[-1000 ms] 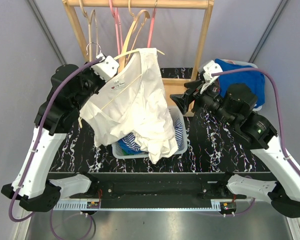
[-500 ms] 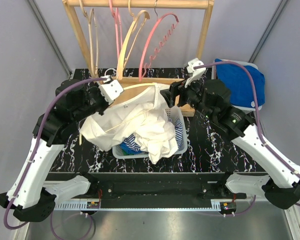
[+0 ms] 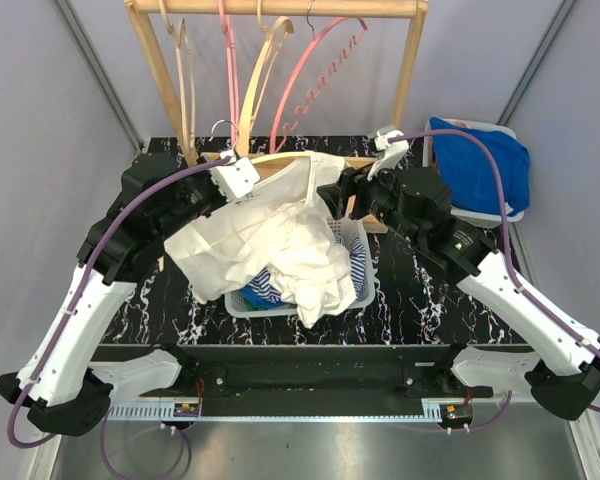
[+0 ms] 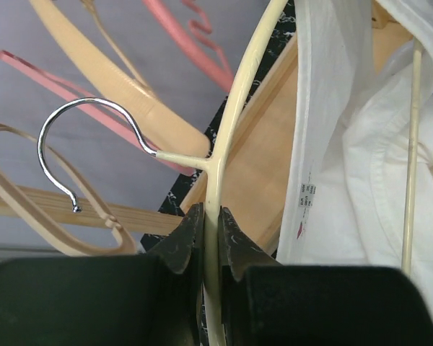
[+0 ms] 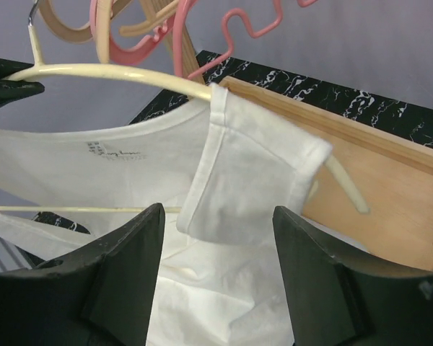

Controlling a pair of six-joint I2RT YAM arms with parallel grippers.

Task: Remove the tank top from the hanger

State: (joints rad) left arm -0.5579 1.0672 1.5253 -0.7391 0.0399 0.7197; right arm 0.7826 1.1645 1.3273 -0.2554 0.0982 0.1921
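Observation:
A white tank top [image 3: 270, 240] hangs on a cream hanger [image 3: 280, 160] and slumps into a white basket [image 3: 365, 285]. My left gripper [image 3: 242, 178] is shut on the hanger's arm just below its metal hook; the wrist view shows the jaws pinching the cream rod [image 4: 211, 238]. The tank top [image 4: 361, 180] hangs to the right of it there. My right gripper [image 3: 330, 195] is open, facing the strap [image 5: 249, 173] looped over the hanger's right arm [image 5: 115, 72], with the strap between and beyond its fingers, not touching.
A wooden rack [image 3: 275, 8] behind holds several pink and wooden hangers [image 3: 310, 70]. The basket holds blue striped cloth [image 3: 260, 290]. A blue cloth [image 3: 480, 165] lies in a white bin at the back right. The tabletop is black marble [image 3: 420, 300].
The left gripper lowered the hanger and tank top towards the basket and tilted it flatter. The right arm moved down and slightly left, its open gripper now at the strap.

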